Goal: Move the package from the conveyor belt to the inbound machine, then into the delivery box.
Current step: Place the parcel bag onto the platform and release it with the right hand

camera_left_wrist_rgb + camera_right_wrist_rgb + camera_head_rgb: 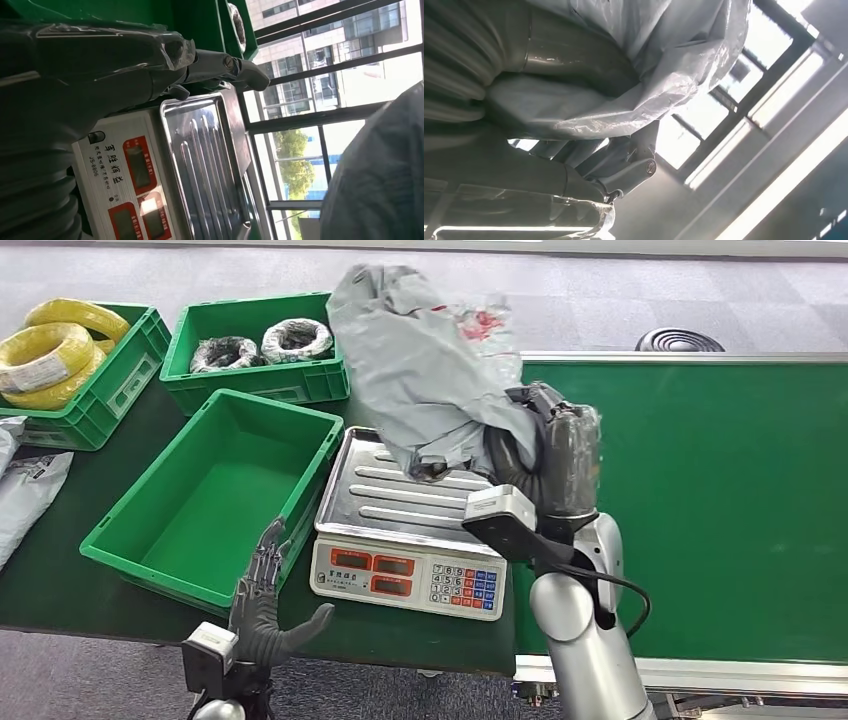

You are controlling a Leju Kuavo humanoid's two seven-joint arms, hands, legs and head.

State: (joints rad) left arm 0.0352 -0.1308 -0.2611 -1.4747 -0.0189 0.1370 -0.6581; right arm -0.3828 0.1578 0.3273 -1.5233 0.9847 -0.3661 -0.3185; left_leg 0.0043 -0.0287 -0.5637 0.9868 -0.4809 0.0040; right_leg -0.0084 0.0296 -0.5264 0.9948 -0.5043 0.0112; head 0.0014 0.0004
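Note:
My right hand holds a grey plastic package up in the air, above the far right part of the scale's steel tray. In the right wrist view the package lies crumpled against the hand. The white scale with red displays stands between the green conveyor belt and an empty green box. My left hand hovers low at the table's near edge, fingers spread, holding nothing. The left wrist view has the left hand beside the scale tray.
Two more green crates stand at the back: one with yellow cable coils, one with dark wire rolls. Grey bags lie at the far left. The belt's metal frame runs along the near right.

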